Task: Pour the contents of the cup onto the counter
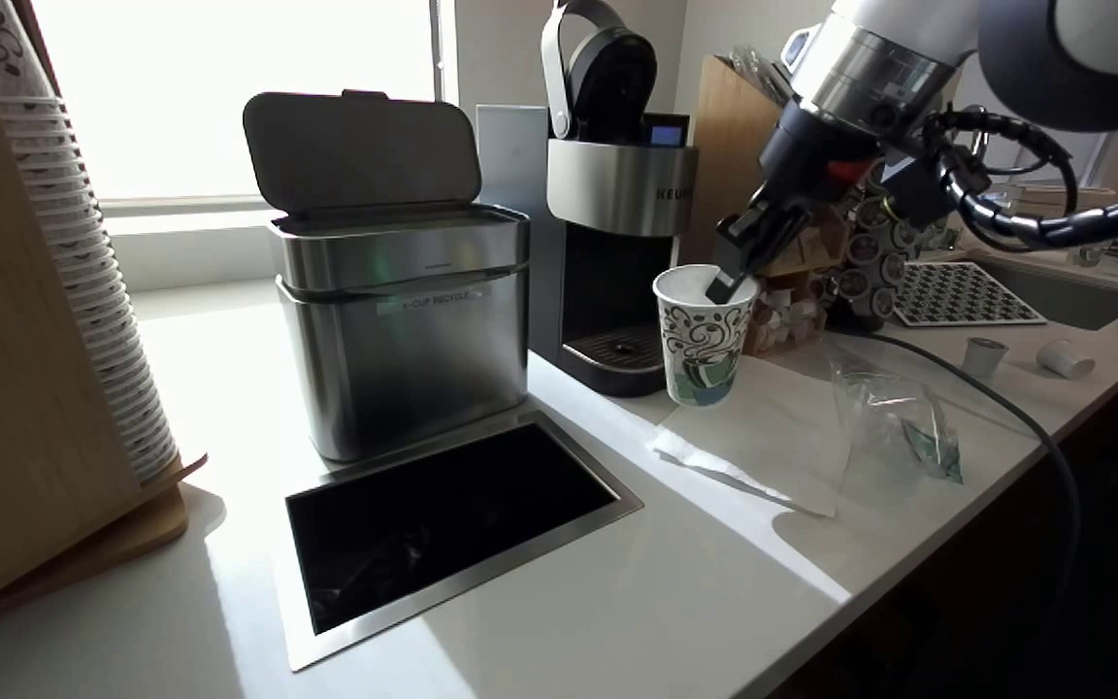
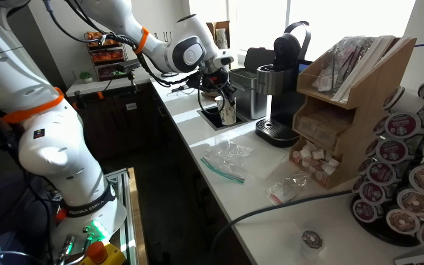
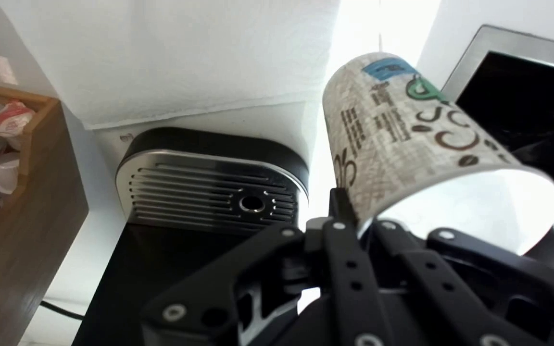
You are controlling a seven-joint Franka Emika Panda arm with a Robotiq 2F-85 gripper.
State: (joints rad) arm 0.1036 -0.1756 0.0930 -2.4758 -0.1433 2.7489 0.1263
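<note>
The cup [image 1: 705, 354], white paper with a green and brown print, is nearly upright and held above the counter [image 1: 617, 582]. It also shows in an exterior view [image 2: 227, 112] and in the wrist view [image 3: 397, 129]. My gripper [image 1: 726, 283] is shut on the cup's rim wall, with one finger inside and one outside. In the wrist view my gripper [image 3: 358, 216] pinches the rim's near left side. Only white inner wall shows; any contents are hidden. The cup is in front of the coffee maker [image 1: 617, 184], near the cut-out [image 1: 452, 524].
A paper sheet [image 1: 763, 437] and a clear plastic bag [image 1: 899, 427] lie on the counter. A steel bin [image 1: 413, 340] with raised lid stands behind the cut-out. A wooden organizer [image 2: 374, 95] and a pod carousel [image 2: 399, 173] stand further along. A cable [image 2: 282, 207] crosses the counter.
</note>
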